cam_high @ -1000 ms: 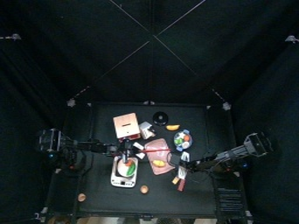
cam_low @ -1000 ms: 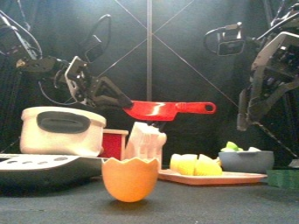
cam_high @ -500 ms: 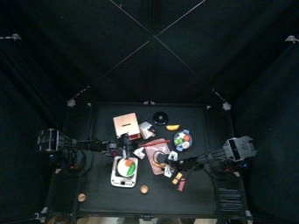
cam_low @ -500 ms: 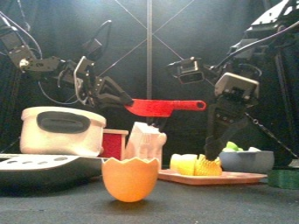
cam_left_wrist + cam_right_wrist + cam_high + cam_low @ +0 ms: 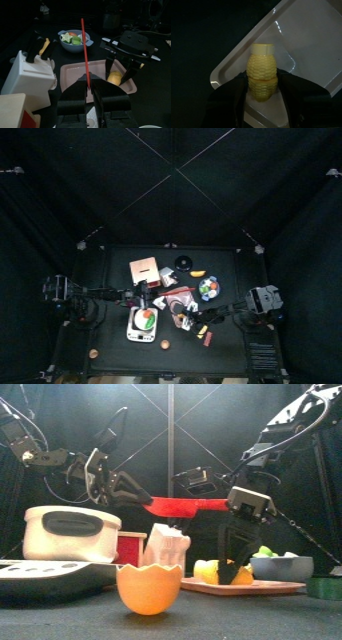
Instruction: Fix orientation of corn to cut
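Two pincers are working this table. Your right gripper (image 5: 235, 570) is reaching down over the corn (image 5: 262, 72), its jaws standing apart and flanking the cob on either side; whether they are pressing it yet cannot be told. The corn is lying directly between those jaws, lengthwise along the gripper's line, on the pale tray (image 5: 302, 46). The tray is spreading out beneath and beyond the jaws, its corner pointing away from the pincer.

Your left gripper (image 5: 91, 96) is closing narrowly on the red knife (image 5: 85, 55), holding it level in the air, blade edge-on and handle pointing toward the right pincer, just above the tray.

Beyond the right pincer, to its far side, a bowl (image 5: 73, 42) of cut green and yellow pieces is sitting near the tray. Beside the left pincer a white toaster-like box (image 5: 72, 532) is standing, with a red-and-white carton (image 5: 167, 545) just next to it. Nearest the front edge an orange eggshell-shaped cup (image 5: 148, 588) is standing upright.
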